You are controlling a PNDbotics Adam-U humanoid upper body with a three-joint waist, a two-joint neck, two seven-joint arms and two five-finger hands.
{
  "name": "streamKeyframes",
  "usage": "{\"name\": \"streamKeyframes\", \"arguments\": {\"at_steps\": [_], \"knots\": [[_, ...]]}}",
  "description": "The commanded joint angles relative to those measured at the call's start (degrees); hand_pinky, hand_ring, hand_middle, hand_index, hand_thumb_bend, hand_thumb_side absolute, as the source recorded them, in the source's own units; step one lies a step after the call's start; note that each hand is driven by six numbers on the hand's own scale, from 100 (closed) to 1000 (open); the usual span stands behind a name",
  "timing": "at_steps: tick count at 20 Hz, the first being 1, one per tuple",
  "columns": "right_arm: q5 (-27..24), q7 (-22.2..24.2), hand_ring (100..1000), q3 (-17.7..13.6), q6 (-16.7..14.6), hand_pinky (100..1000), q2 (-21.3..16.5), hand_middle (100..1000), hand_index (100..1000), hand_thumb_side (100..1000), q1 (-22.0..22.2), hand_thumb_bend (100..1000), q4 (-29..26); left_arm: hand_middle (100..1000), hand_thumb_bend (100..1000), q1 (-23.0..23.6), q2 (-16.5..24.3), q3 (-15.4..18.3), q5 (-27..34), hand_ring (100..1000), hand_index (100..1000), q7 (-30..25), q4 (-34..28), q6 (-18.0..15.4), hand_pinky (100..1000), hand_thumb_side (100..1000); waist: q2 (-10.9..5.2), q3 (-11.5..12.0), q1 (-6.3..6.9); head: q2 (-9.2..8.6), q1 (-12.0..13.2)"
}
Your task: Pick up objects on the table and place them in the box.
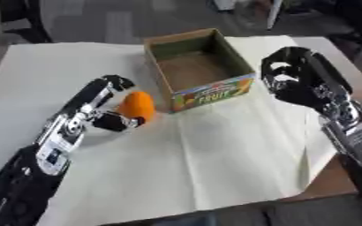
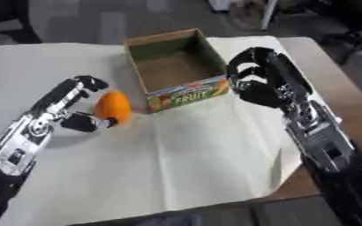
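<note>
Box [image 1: 202,66] empty | orange [image 1: 137,106] between open fingers and thumb of left robot hand [image 1: 107,103], not yet gripped | right robot hand [image 1: 296,79] curled, holding nothing

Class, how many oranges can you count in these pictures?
1. The orange lies on the table, left of the box, between the fingers and thumb of the left robot hand. The box looks empty.
</note>
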Motion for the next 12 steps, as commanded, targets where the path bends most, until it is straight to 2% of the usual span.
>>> {"name": "streamKeyframes", "arguments": {"at_steps": [1, 4, 5, 6, 8, 9, 10, 11, 12], "knots": [[-0.3, 0.3, 768, -0.1, -0.1, 612, -0.6, 547, 503, 100, -0.9, 100, -1.3, 743, 600, -1.6, -0.9, 0.7, -2.9, 802, 833, 0.4, 2.1, -1.2, 745, 191, -0.56, -0.2, -0.07, 0.35, 0.3], [-0.3, 0.5, 768, 0.1, -0.1, 612, -0.4, 547, 503, 100, -1.0, 100, -1.2, 720, 577, -1.9, -1.9, 1.1, -5.0, 769, 832, 1.0, 4.8, -2.0, 720, 144, -0.48, -0.7, -0.13, 0.35, 0.3], [-0.3, 0.6, 768, 0.1, -0.1, 612, -0.4, 547, 503, 100, -1.0, 100, -1.2, 686, 542, -2.0, -2.1, 1.2, -5.5, 739, 816, 1.4, 5.5, -2.2, 687, 100, -0.46, -0.8, -0.15, 0.35, 0.3], [-0.2, 0.6, 768, 0.1, -0.1, 612, -0.4, 547, 503, 100, -1.0, 100, -1.2, 663, 520, -2.1, -2.4, 1.5, -6.1, 712, 802, 2.0, 6.1, -2.2, 652, 100, -0.43, -0.9, -0.16, 0.35, 0.4], [-0.2, 0.6, 768, 0.2, -0.1, 612, -0.3, 547, 503, 100, -1.0, 100, -1.1, 553, 388, -2.3, -2.6, 2.1, -6.9, 586, 718, 4.4, 7.1, -1.9, 484, 100, -0.41, -1.1, -0.18, 0.35, 0.4], [-0.2, 0.6, 768, 0.2, -0.1, 612, -0.3, 547, 503, 100, -0.9, 100, -1.1, 526, 341, -2.4, -2.7, 2.5, -7.1, 559, 692, 6.3, 7.3, -1.6, 454, 100, -0.41, -1.2, -0.19, 0.35, 0.4], [-0.2, 0.6, 768, 0.2, -0.1, 612, -0.2, 547, 503, 100, -0.9, 100, -1.1, 476, 244, -2.5, -2.8, 2.9, -7.0, 508, 640, 8.5, 7.5, -1.2, 398, 101, -0.41, -1.2, -0.20, 0.35, 0.4], [-0.2, 0.6, 768, 0.2, -0.1, 612, -0.2, 547, 503, 100, -0.9, 100, -1.1, 463, 214, -2.5, -2.8, 3.2, -6.6, 495, 624, 10.6, 7.6, -0.8, 382, 105, -0.41, -1.2, -0.19, 0.35, 0.5], [-0.2, 0.6, 768, 0.2, -0.1, 612, -0.2, 547, 503, 100, -0.9, 100, -1.1, 428, 142, -2.5, -2.8, 3.4, -5.9, 462, 587, 12.5, 7.6, -0.5, 337, 117, -0.41, -1.2, -0.18, 0.35, 0.5]]}}
